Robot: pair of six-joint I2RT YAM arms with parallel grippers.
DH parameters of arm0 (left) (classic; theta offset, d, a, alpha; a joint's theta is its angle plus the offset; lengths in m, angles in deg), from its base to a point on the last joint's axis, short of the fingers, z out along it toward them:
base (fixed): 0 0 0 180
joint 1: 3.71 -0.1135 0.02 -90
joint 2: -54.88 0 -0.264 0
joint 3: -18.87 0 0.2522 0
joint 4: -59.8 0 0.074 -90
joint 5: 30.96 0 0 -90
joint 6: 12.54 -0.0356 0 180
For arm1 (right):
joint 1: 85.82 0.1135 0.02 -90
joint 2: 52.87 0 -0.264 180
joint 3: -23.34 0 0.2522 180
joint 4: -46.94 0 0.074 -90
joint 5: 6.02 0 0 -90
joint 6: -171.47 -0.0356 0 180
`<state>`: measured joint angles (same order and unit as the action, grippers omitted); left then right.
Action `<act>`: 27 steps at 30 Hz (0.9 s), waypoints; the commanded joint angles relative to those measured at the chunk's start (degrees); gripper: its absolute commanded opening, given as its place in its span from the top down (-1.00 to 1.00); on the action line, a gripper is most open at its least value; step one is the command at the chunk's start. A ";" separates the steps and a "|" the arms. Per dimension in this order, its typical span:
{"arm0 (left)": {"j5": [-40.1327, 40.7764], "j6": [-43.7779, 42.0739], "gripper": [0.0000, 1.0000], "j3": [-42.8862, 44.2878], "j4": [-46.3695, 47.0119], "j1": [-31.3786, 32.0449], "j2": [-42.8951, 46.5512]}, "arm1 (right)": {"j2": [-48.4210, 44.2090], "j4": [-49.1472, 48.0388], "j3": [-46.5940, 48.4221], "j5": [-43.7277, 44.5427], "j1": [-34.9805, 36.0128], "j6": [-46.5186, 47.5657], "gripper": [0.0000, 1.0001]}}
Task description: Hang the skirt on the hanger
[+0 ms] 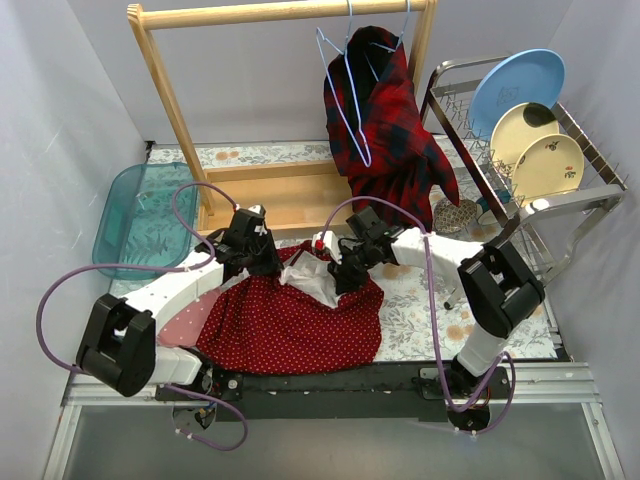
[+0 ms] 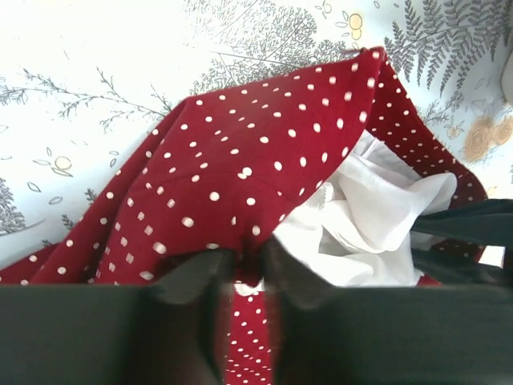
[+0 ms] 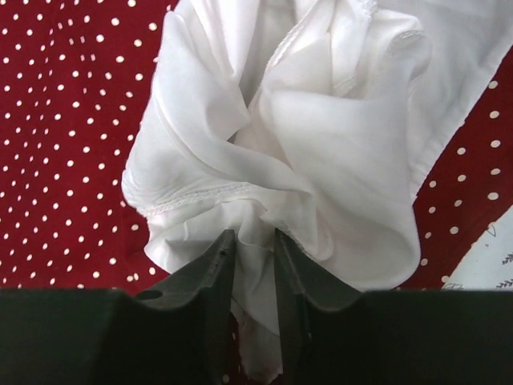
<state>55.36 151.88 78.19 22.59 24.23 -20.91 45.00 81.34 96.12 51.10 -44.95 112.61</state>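
The red white-dotted skirt (image 1: 290, 325) lies spread on the table with its white lining (image 1: 312, 280) bunched up at the far edge. My left gripper (image 1: 262, 258) is down on the skirt's left part. In the left wrist view, that gripper (image 2: 248, 265) pinches a fold of the red skirt (image 2: 240, 160) beside the lining (image 2: 361, 216). My right gripper (image 1: 343, 275) sits on the lining. In the right wrist view, its jaws (image 3: 254, 249) stand slightly apart with the white lining (image 3: 304, 136) loose between them. An empty light-blue wire hanger (image 1: 341, 100) hangs on the rack.
The wooden rack (image 1: 270, 12) stands at the back, with a red plaid shirt (image 1: 395, 130) on a second hanger. At the left is a teal tub (image 1: 140, 215). On the right, a metal dish rack (image 1: 590, 190) holds plates (image 1: 515, 85).
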 commanded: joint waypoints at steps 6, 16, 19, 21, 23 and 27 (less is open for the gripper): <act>-0.18 -0.68 1.00 0.85 -0.11 0.18 5.91 | -12.07 5.28 -0.14 0.18 -0.61 3.40 0.07; -6.60 4.16 1.00 -0.30 -3.28 -0.08 19.18 | -24.47 6.07 -5.58 0.37 -5.79 4.72 -0.12; -7.22 4.51 1.00 -0.39 -3.63 -0.17 20.85 | -22.81 10.19 -6.90 -1.48 -5.79 9.36 -0.14; -7.21 4.51 1.00 -0.30 -4.24 -0.17 21.21 | -21.41 10.99 -7.25 -2.01 -5.88 11.22 -0.15; -7.57 4.43 1.00 -0.38 -4.42 -0.17 21.73 | -20.44 10.04 -7.43 -2.18 -5.88 11.75 -0.15; -7.74 4.60 1.00 -0.91 -4.59 -0.17 22.61 | -15.44 9.15 -5.68 -2.01 -5.79 10.00 -0.11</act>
<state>48.69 156.14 77.97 18.70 24.21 -0.45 26.18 90.81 88.73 50.55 -50.86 122.05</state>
